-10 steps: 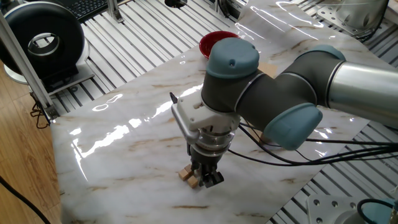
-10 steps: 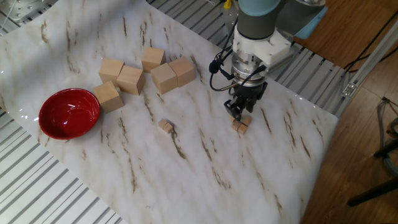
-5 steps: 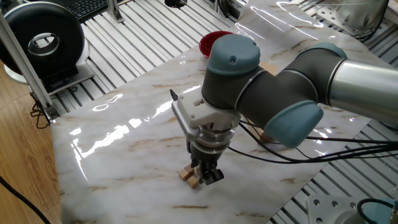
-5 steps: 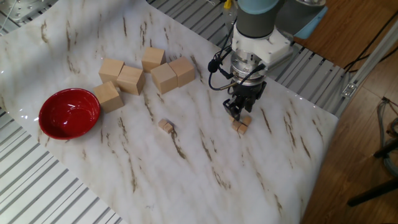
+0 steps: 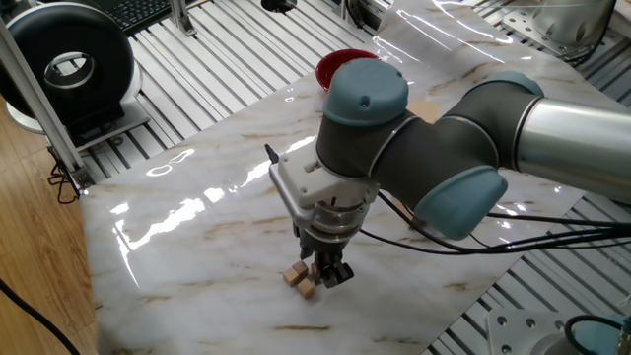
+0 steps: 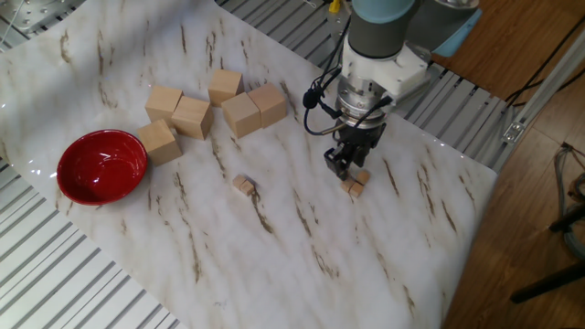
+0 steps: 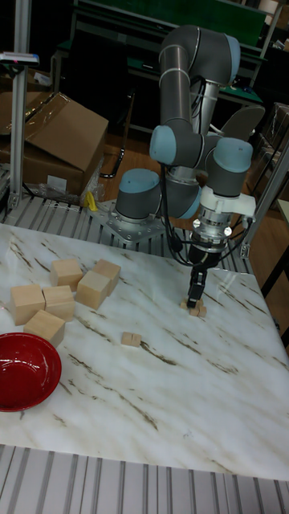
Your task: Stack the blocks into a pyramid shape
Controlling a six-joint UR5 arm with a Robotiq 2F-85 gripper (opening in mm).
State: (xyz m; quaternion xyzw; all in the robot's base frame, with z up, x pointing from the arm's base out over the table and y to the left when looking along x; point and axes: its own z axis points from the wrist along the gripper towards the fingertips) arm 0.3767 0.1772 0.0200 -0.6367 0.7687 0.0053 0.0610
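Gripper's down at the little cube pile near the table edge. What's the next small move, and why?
Probably lift straight up, then go for the two tiny tan wooden cubes lying apart on the marble table. The gripper sits right at the small pile of tiny tan cubes, which looks unfinished; whether it holds a cube is hidden.

We see bright, even overhead light; white glare streaks the glossy marble tabletop (image 5: 187,212) near its left edge and far corner. Shadows stay soft. The tall fixed view looks dimmer and slightly soft.
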